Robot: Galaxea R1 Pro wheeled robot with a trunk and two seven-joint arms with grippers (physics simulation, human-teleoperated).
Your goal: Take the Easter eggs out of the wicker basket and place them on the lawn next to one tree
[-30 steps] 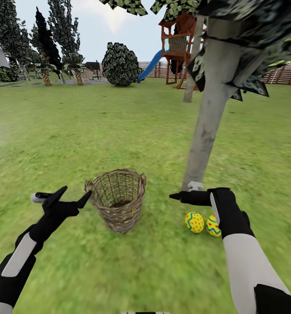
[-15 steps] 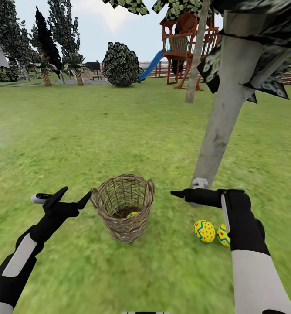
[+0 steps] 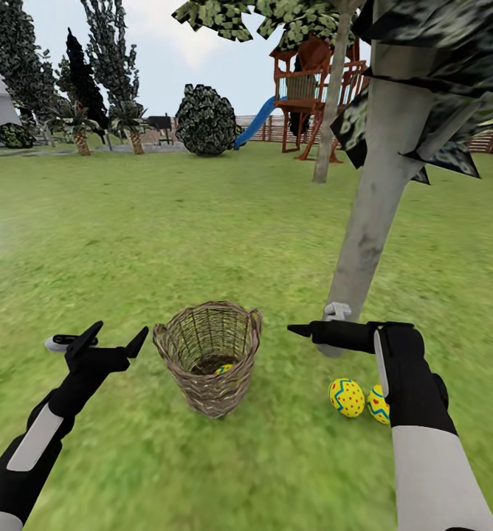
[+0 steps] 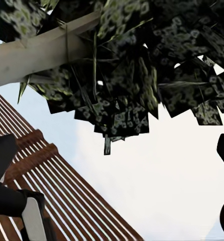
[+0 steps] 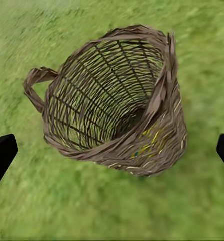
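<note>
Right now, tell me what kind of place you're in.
A fenced back garden, apparently: a wide lawn, a wooden play tower with a blue slide, and a slatted fence behind the trees.

The wicker basket (image 3: 208, 357) is rough woven cane, the tree (image 3: 376, 199) trunk smooth matt grey, the fence (image 4: 67, 196) slatted wood.

1 egg (image 3: 223, 368) in basket (image 3: 209, 358); 2 eggs (image 3: 347, 397) right, by tree (image 3: 372, 221).
</note>
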